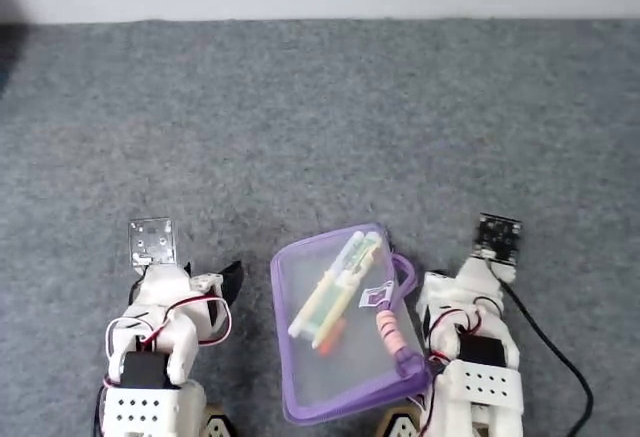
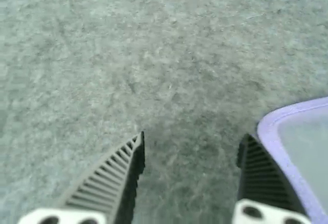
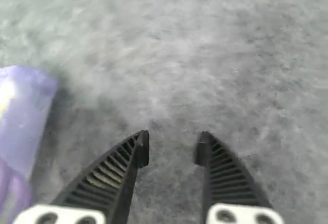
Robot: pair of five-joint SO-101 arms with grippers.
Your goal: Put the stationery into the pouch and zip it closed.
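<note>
A clear pouch [image 1: 345, 342] with purple trim lies flat on the grey carpet between the two arms, near the front edge. Several pens and markers [image 1: 335, 292] show through its clear side, lying inside it. A purple strap and a pink zip pull [image 1: 388, 329] lie along its right side. My left gripper [image 2: 192, 144] hovers open over bare carpet, with the pouch's purple corner [image 2: 287, 119] just beside one finger. My right gripper [image 3: 171, 147] is open over carpet too, the pouch's edge [image 3: 23, 111] a little way off to its side.
Grey carpet [image 1: 320, 117] covers the whole table, with a pale wall along the back. Both arm bases stand at the front edge, the left arm [image 1: 160, 347] and right arm [image 1: 470, 347] flanking the pouch. A black cable [image 1: 545, 342] trails from the right arm.
</note>
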